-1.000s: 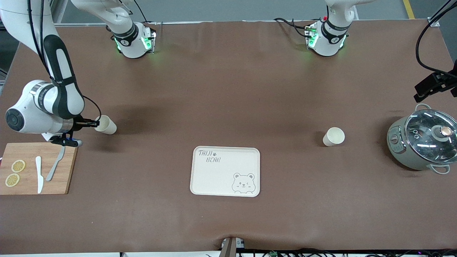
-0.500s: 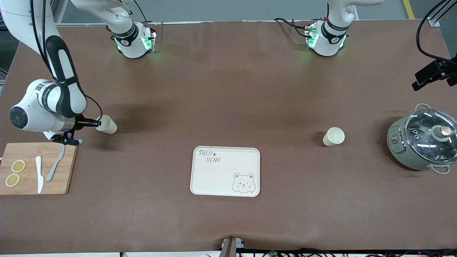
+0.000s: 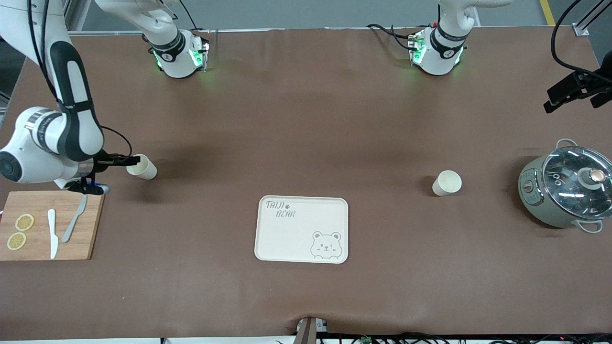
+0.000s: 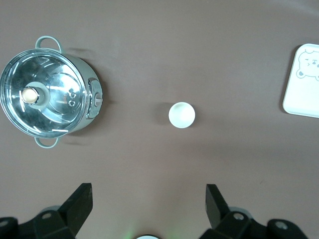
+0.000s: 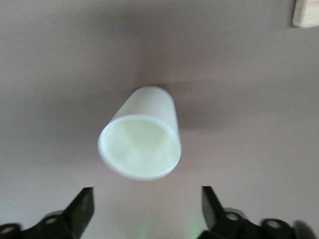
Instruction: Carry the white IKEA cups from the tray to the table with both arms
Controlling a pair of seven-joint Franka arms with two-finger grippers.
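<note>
One white cup (image 3: 141, 166) stands upright on the brown table toward the right arm's end. It fills the right wrist view (image 5: 141, 141), seen into its mouth. My right gripper (image 3: 115, 175) hovers beside and above it, open, with the cup ahead of the fingertips and not between them (image 5: 147, 193). The second white cup (image 3: 447, 183) stands upright toward the left arm's end, between the tray and the pot. It shows small in the left wrist view (image 4: 181, 114). My left gripper (image 3: 557, 98) is high over the table beside the pot, open and empty (image 4: 148, 191).
The cream bear tray (image 3: 287, 239) lies mid-table, nearer the front camera than both cups. A grey-green pot with a glass lid (image 3: 566, 191) stands at the left arm's end. A wooden board (image 3: 88, 239) with lemon slices and two knives lies under the right arm.
The right arm has drawn slightly back and up from its cup. The left gripper has shifted toward the robots' side of the table. Both cups stay put.
</note>
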